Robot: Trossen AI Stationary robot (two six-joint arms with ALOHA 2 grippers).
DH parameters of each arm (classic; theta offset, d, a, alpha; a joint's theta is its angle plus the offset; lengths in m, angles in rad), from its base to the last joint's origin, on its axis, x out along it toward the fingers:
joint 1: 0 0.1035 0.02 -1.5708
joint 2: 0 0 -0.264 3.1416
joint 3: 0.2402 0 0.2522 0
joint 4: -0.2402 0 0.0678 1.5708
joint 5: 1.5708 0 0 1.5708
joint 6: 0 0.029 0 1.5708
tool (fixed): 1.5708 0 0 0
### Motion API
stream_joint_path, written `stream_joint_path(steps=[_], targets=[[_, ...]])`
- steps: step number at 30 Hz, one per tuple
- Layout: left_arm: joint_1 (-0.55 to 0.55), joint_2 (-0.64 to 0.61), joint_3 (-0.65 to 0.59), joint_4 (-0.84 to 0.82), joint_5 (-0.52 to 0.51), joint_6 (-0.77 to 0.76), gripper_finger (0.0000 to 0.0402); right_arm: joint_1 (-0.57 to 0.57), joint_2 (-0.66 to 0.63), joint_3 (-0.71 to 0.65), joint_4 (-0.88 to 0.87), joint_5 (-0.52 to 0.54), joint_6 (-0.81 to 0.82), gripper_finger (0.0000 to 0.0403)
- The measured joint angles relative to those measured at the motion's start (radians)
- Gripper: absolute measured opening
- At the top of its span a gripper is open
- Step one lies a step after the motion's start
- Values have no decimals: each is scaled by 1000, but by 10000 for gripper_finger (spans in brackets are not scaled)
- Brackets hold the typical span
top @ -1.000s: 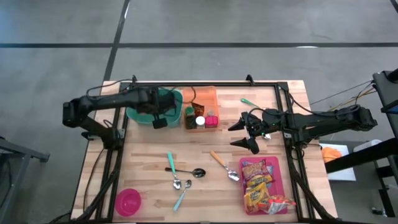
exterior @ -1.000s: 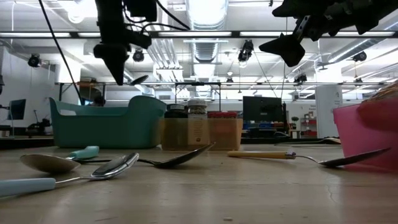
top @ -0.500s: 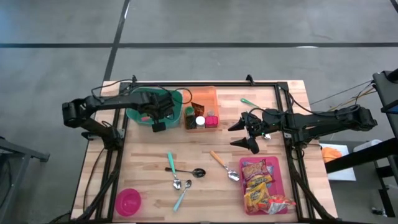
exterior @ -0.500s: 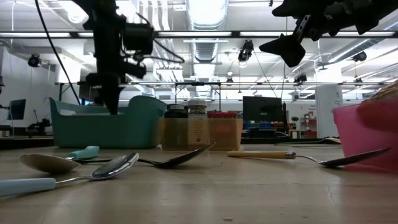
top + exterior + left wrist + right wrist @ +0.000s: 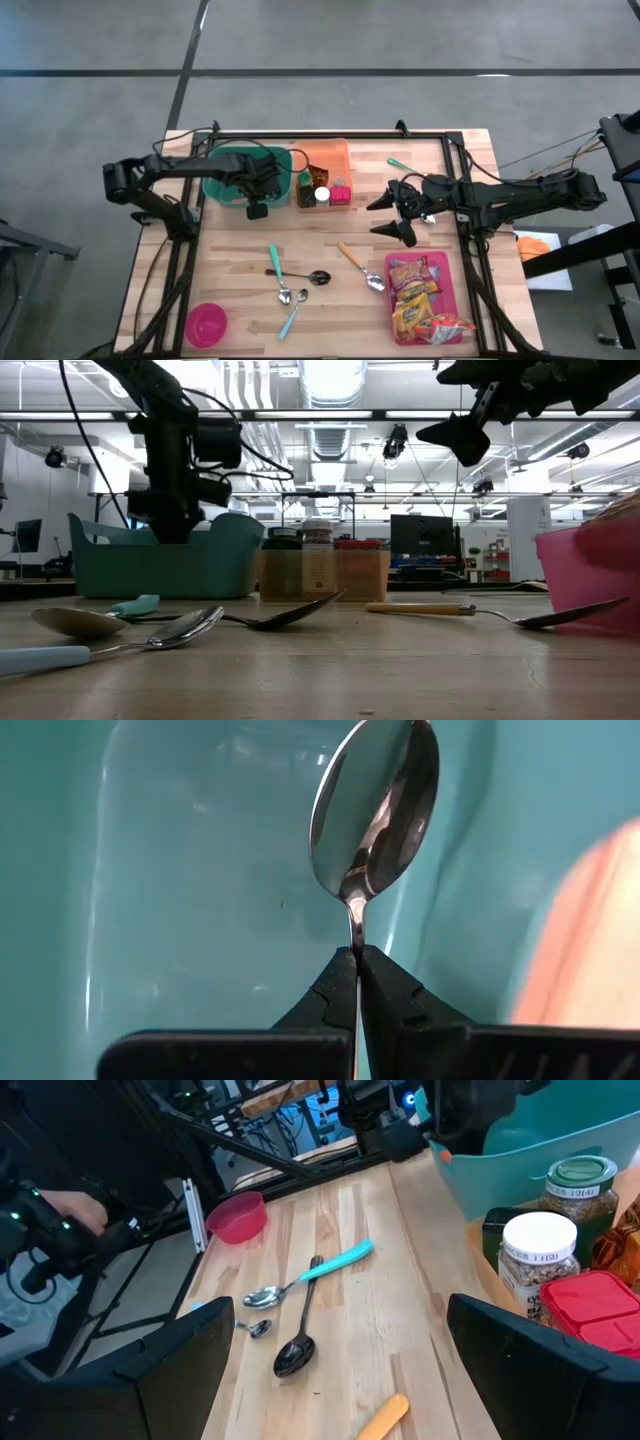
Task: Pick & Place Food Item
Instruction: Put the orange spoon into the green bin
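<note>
Spoon point(image 5: 375, 810) is pinched by its thin neck in the left hand point(image 5: 356, 970), fingers fully closed on it, bowl hanging inside the teal bin point(image 5: 225, 170) at the tabletop's far-left edge. Judgement: light, rigid, polished metal — slippery, and a narrow-neck pinch lets it swivel; a hold further down the handle would be steadier.

Just beside the bin, the orange tray point(image 5: 330, 160) with jars point(image 5: 540, 1250), along the far edge. Mid-tabletop: loose spoons point(image 5: 300, 280), two with teal handles, plus an orange-handled spoon point(image 5: 358, 266). Pink tray point(image 5: 447, 272) of snack packets point(image 5: 415, 295) at the near-right corner; pink bowl point(image 5: 206, 324) at the near-left.

Right hand point(image 5: 392, 218) hovers wide open, empty, right of centre — well apart from the bin. Bin walls are the only close obstruction.
</note>
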Motion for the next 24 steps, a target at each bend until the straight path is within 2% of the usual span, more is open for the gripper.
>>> stream_joint_path(steps=[13,24], targets=[[22,145,8,14,2,0,0,0,0,0,5,0,0,364],[22,148,8,9,0,-4,0,0,0,0,5,1,-19,364]])
